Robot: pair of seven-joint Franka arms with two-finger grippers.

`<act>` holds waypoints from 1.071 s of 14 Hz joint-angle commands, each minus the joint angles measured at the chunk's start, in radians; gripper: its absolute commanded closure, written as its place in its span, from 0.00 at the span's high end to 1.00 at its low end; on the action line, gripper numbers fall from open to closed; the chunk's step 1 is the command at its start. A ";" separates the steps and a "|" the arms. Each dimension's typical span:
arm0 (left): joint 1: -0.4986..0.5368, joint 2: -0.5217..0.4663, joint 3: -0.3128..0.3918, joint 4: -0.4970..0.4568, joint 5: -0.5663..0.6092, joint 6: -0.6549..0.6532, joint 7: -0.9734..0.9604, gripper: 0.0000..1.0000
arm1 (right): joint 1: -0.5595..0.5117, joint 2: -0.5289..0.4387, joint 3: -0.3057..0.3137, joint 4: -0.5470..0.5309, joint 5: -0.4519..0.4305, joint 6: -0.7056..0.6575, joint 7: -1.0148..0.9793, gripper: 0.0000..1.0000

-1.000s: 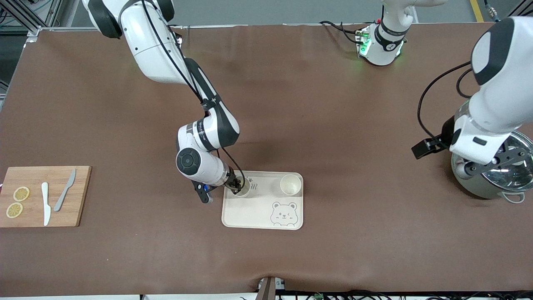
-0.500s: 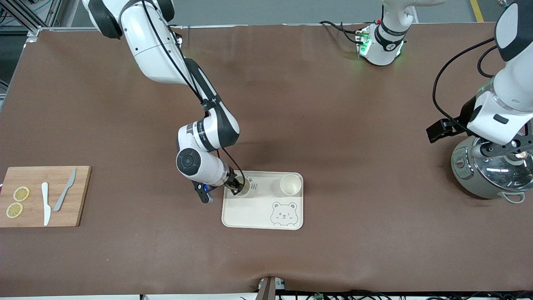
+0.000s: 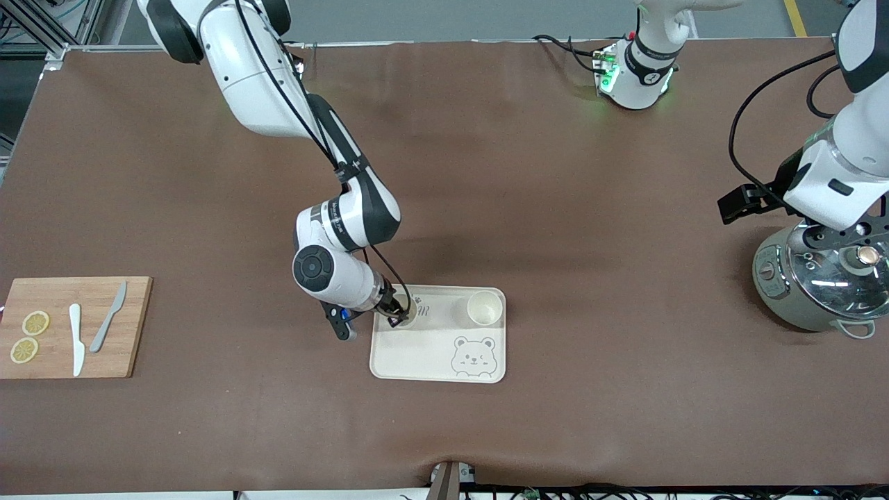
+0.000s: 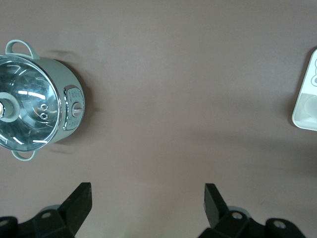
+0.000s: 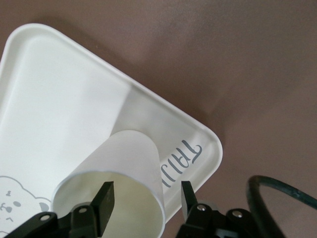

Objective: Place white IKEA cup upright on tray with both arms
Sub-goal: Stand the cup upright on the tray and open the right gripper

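I work in a robotics lab set up as a mock kitchen. My two arms' bases are bolted at the edge of a long table (image 3: 486, 173) covered in brown matting, with cables (image 3: 562, 45) and a green status light (image 3: 606, 78) by one base. Kitchen props sit around: a cooking pot (image 3: 819, 285), a wooden cutting board (image 3: 132, 326) with knives (image 3: 76, 340) and lemon slices (image 3: 35, 323).

R gripper (image 3: 396, 312) sits at a white cup (image 3: 408, 310) on the cream bear tray (image 3: 417, 357); 2nd cup (image 3: 484, 307) upright on same tray, toward L arm's end. L gripper (image 3: 844, 239) high over table beside lidded pale-green pot (image 3: 819, 285). Cutting board (image 3: 132, 326) w/ lemon slices (image 3: 29, 336), 2 knives (image 3: 90, 332) on tabletop (image 3: 555, 208).
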 commanded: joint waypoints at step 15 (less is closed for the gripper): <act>-0.007 0.005 -0.012 -0.015 0.008 0.115 0.014 1.00 | -0.032 -0.103 -0.037 0.028 0.000 -0.220 -0.073 1.00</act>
